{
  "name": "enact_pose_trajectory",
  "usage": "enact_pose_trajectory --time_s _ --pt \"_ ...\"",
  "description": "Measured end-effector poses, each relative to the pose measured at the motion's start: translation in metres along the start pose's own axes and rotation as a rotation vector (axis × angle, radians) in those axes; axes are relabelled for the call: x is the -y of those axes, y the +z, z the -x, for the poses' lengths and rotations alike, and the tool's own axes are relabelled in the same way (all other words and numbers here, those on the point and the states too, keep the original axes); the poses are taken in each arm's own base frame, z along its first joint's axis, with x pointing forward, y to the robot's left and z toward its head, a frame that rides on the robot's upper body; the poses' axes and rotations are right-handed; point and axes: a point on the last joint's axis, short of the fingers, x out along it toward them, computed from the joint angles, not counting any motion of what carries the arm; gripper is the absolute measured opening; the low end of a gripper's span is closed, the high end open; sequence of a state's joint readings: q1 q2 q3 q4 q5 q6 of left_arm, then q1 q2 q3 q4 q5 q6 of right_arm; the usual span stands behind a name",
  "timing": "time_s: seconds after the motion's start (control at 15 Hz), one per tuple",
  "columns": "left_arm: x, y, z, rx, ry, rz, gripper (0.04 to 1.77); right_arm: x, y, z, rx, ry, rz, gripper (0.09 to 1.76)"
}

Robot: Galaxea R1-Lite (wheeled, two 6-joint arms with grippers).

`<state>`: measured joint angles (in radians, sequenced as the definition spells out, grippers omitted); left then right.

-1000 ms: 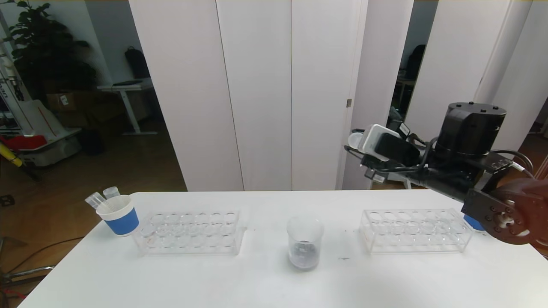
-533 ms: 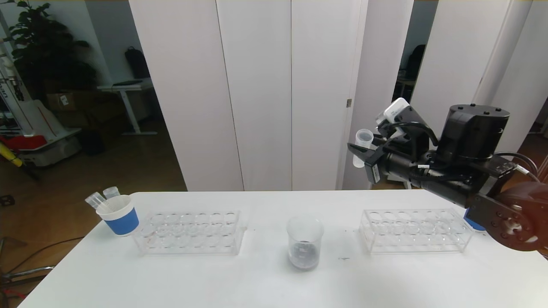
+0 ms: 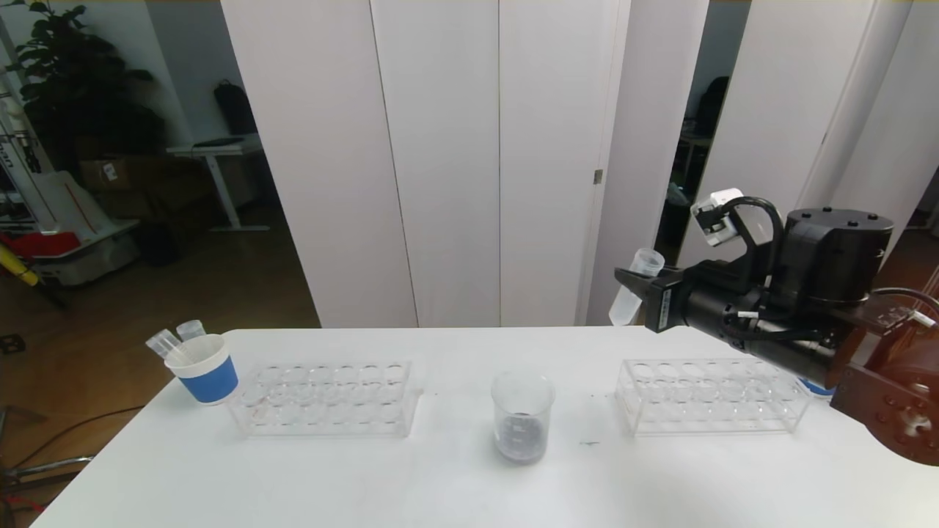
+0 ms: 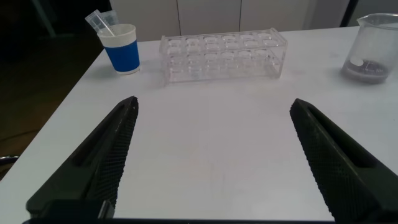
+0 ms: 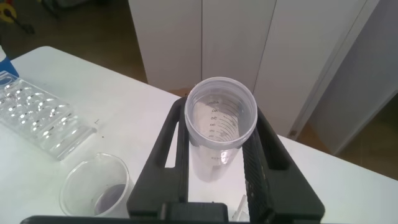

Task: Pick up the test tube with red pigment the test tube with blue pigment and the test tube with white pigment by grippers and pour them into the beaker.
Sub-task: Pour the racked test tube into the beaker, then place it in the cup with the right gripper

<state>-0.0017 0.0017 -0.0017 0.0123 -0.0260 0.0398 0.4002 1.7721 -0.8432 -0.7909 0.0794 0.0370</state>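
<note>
My right gripper (image 3: pixel 635 284) is shut on a clear test tube (image 3: pixel 632 293) with a threaded rim and a pale, whitish inside. It holds the tube in the air over the table's far right, mouth up and tilted. In the right wrist view the tube (image 5: pixel 214 152) sits between the black fingers (image 5: pixel 171 143). The beaker (image 3: pixel 521 416) stands at mid table with a little dark greyish liquid in it, below and left of the tube. My left gripper (image 4: pixel 214 104) hangs open over bare table. No tube with red or blue pigment is in view.
Two clear tube racks (image 3: pixel 326 400) (image 3: pixel 711 394) flank the beaker. A blue-and-white paper cup (image 3: pixel 205 374) with two clear tubes stands at the far left. Another blue cup (image 3: pixel 810 386) peeks out behind my right arm. The table's front half is bare.
My right wrist has turned and drawn back to the right and a little down. The tube has gone from lying over to mouth-up. The left gripper has not changed.
</note>
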Motion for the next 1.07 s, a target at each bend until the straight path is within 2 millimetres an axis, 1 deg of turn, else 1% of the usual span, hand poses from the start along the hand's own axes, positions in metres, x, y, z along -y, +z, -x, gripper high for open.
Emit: enact_pose_trajectory --time_s 0.13,0.27,0.33,0.47,0.67,1.07 --pt "0.000 0.000 0.000 0.000 0.000 0.000 1.74 0.002 -0.003 0.007 -0.012 -0.006 -0.015 0.57" --pt "0.000 0.000 0.000 0.000 0.000 0.000 1.74 0.005 -0.002 0.015 -0.006 -0.018 -0.046 0.57" --pt "0.000 0.000 0.000 0.000 0.000 0.000 1.74 0.008 0.000 0.020 0.004 -0.030 -0.054 0.57" --pt "0.000 0.000 0.000 0.000 0.000 0.000 1.74 0.020 0.006 0.032 0.031 -0.075 -0.059 0.57" --pt "0.000 0.000 0.000 0.000 0.000 0.000 1.74 0.048 0.016 0.053 0.080 -0.180 -0.063 0.57" --pt "0.000 0.000 0.000 0.000 0.000 0.000 1.74 0.118 0.033 0.104 0.170 -0.462 -0.062 0.57"
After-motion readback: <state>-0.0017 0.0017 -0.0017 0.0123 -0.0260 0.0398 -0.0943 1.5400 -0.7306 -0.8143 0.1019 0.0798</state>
